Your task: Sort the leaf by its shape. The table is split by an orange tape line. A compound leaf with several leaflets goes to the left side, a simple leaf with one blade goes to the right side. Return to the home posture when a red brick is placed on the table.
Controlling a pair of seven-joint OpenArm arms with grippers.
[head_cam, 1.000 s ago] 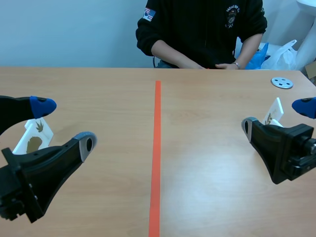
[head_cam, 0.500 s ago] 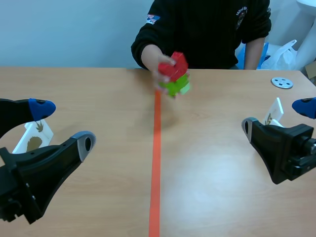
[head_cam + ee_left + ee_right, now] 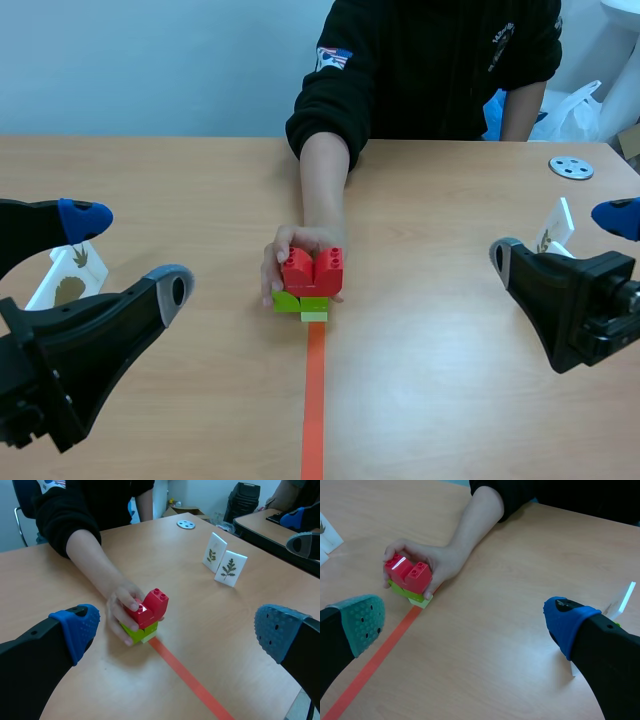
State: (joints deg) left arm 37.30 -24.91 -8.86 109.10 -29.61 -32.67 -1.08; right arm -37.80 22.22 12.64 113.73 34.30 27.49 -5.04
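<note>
A person's hand (image 3: 300, 250) holds a red brick (image 3: 313, 271) stacked on green bricks (image 3: 300, 303), set on the orange tape line (image 3: 313, 400) at mid-table. The same red brick (image 3: 149, 608) lies ahead of my left gripper (image 3: 177, 630), and the red brick (image 3: 407, 574) lies ahead of my right gripper (image 3: 466, 622). White leaf cards (image 3: 68, 275) stand behind my left gripper (image 3: 130, 250), which is open and holds nothing. More leaf cards (image 3: 553, 228) stand behind my right gripper (image 3: 560, 235), also open with nothing in it. Two of these cards (image 3: 223, 561) show printed leaves.
The person sits across the table, a forearm (image 3: 325, 180) reaching over the tape line. A round metal disc (image 3: 571, 167) lies at the far right of the table. Plastic bags (image 3: 570, 105) sit beyond the table's back edge.
The person's hand has brought the red and green brick stack from the far side down onto the tape line at mid-table. Neither arm has moved.
</note>
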